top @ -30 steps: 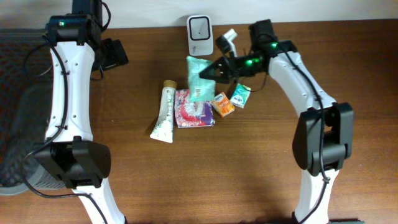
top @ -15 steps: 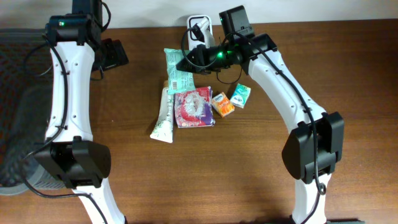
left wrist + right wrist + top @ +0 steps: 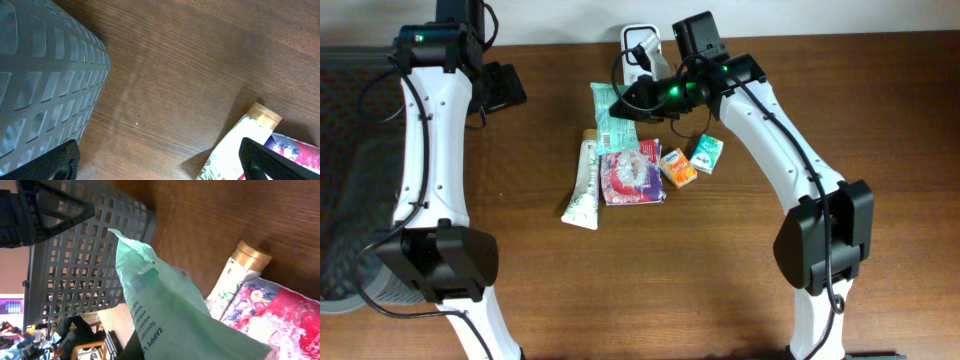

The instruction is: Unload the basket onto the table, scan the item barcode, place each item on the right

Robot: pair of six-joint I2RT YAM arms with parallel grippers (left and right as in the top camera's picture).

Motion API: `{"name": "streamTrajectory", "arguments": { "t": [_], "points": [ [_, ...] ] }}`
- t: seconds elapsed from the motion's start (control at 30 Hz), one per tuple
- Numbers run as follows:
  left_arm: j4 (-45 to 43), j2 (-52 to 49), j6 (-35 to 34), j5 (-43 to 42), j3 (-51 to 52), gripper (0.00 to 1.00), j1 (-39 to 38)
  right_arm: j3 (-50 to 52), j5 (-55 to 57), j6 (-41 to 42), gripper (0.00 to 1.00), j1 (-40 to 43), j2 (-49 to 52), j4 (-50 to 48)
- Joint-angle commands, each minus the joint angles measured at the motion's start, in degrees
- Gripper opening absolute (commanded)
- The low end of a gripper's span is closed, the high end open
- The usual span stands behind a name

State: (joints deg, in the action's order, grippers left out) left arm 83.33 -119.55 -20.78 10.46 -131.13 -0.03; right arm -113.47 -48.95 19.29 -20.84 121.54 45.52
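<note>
Right pincer [image 3: 634,100] pinching the green packet [image 3: 611,117] by its right edge, just in front of the scanner [image 3: 640,42]. The packet's long axis runs far-to-near over the surface [image 3: 720,250], slightly tilted, near end over the tube [image 3: 582,185] and red pouch [image 3: 633,175]. Left pincer [image 3: 503,88] spread wide, well apart

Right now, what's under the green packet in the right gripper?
The table, the tube near its cap and the red packet along its top edge; anything beneath the green packet is hidden.
</note>
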Motion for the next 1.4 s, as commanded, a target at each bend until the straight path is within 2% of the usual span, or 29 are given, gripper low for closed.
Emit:
{"name": "streamTrajectory", "arguments": {
  "t": [0.0,0.33,0.47,0.6,0.67,0.77,0.83,0.97,1.03,1.07,1.13,1.2,1.27,1.33,1.37],
  "points": [
    [-0.09,1.49,-0.59,-0.35,-0.26,0.99,0.11,-1.90,0.39,-0.37,0.04,-0.42,-3.15,0.76],
    [-0.09,1.49,-0.59,-0.35,-0.26,0.99,0.11,-1.97,-2.45,-1.90,0.04,3.61,-3.65,3.50],
    [-0.09,1.49,-0.59,-0.35,-0.26,0.99,0.11,-3.37,21.05,-1.11,0.04,3.89,-3.67,15.61],
    [-0.09,1.49,-0.59,-0.35,-0.26,0.99,0.11,-8.92,56.87,3.37,0.04,4.42,-3.65,34.62],
    [-0.09,1.49,-0.59,-0.35,-0.26,0.99,0.11,-7.67,68.39,6.36,0.04,4.42,-2.67,40.26],
    [-0.09,1.49,-0.59,-0.35,-0.26,0.99,0.11,-0.57,83.06,16.61,0.04,4.81,-2.16,42.47],
    [-0.09,1.49,-0.59,-0.33,-0.26,0.99,0.11,6.49,86.31,19.41,0.04,5.66,-2.16,40.13],
    [-0.09,1.49,-0.59,-0.35,-0.26,0.99,0.11,23.08,87.06,19.34,0.05,7.04,-2.16,26.16],
    [-0.09,1.49,-0.59,-0.35,-0.26,0.99,0.11,25.11,82.58,18.32,0.23,6.95,-2.16,23.30],
    [-0.09,1.49,-0.59,-0.35,-0.26,0.99,0.11,25.11,77.59,14.36,0.23,6.93,-2.16,21.31],
    [-0.09,1.49,-0.59,-0.35,-0.26,0.99,0.11,25.11,66.82,8.85,0.43,6.95,-2.16,17.90],
    [-0.09,1.49,-0.59,-0.35,-0.26,0.99,0.11,24.15,52.83,4.39,0.43,6.95,-2.19,15.87],
    [-0.09,1.49,-0.59,-0.35,-0.26,0.99,0.11,21.68,43.89,0.24,0.43,6.95,-2.19,15.82],
    [-0.09,1.49,-0.59,-0.35,-0.26,0.99,0.11,16.94,41.86,-0.46,0.46,7.10,-2.23,19.67],
    [-0.09,1.49,-0.59,-0.35,-0.26,0.99,0.11,11.56,41.92,-0.48,0.52,7.52,-2.23,24.72]
  ]
}}
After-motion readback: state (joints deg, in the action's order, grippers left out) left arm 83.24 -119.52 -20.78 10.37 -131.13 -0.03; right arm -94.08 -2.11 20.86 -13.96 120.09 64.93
